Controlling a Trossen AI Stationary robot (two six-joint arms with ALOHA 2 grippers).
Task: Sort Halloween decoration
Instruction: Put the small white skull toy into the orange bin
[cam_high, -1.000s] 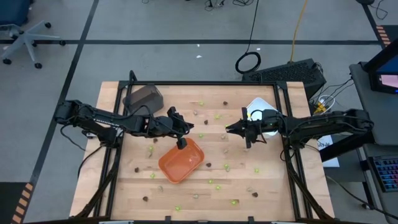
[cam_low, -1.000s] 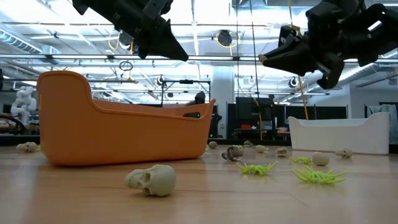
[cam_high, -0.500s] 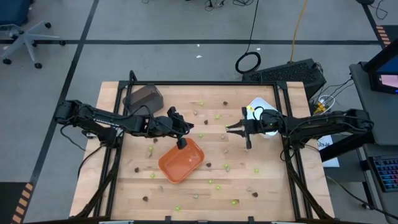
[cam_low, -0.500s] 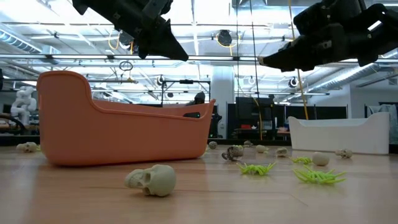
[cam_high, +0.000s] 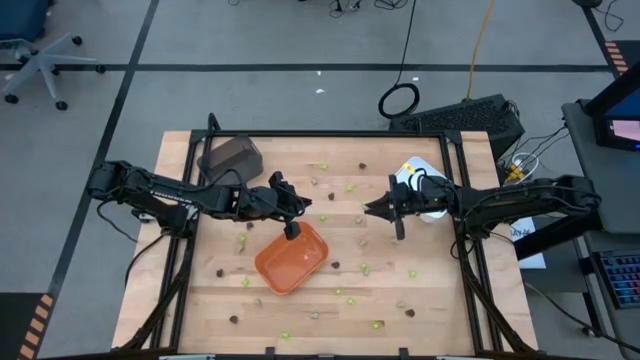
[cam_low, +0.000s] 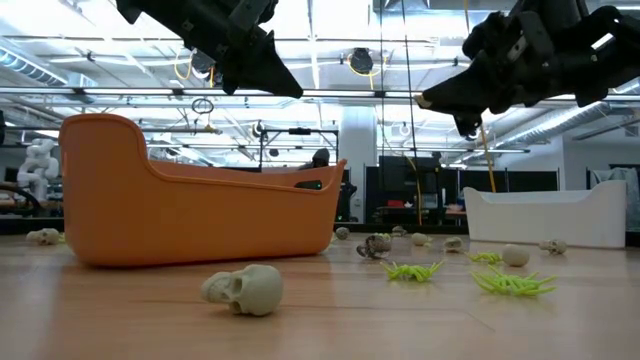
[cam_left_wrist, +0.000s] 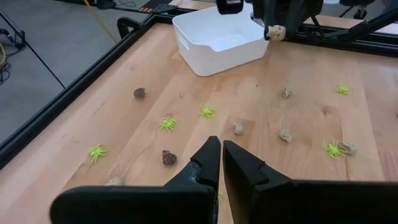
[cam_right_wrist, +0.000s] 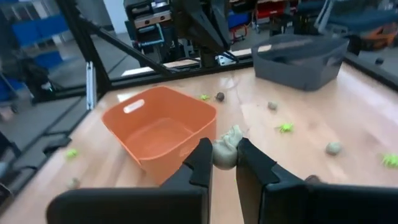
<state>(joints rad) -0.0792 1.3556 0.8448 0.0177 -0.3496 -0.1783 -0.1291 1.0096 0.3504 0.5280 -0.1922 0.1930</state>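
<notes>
Tiny decoration pieces lie scattered on the wooden table: lime-green spiders (cam_left_wrist: 168, 124), dark brown bits (cam_left_wrist: 168, 157) and tan-grey skulls (cam_low: 245, 290). My right gripper (cam_high: 366, 210) hangs above the table's middle, between the orange tray (cam_high: 292, 257) and the white tray (cam_high: 420, 178), shut on one tan-grey piece (cam_right_wrist: 225, 152). My left gripper (cam_high: 293, 229) hovers shut and empty over the orange tray's far rim, well above it in the low view (cam_low: 290, 90). The dark grey tray (cam_high: 230, 157) sits at the far left. My right gripper pinches the tan-grey piece (cam_right_wrist: 226, 149) between its two fingers (cam_right_wrist: 202, 155), at their free ends. The fingers lie roughly level and point toward the table's left. The piece is lifted clear, high above the table, and also shows in the left wrist view (cam_left_wrist: 275, 32).
Loose pieces ring the orange tray on all sides, thickest toward the near edge (cam_high: 345, 297) and around the middle far side (cam_high: 340, 185). A black frame (cam_high: 330, 134) borders the table. Bare wood shows between the orange tray and the white tray (cam_left_wrist: 221, 40).
My right gripper has turned about its wrist while staying high over the table's middle, keeping its hold on the tan-grey piece. My left gripper and the trays have kept still.
</notes>
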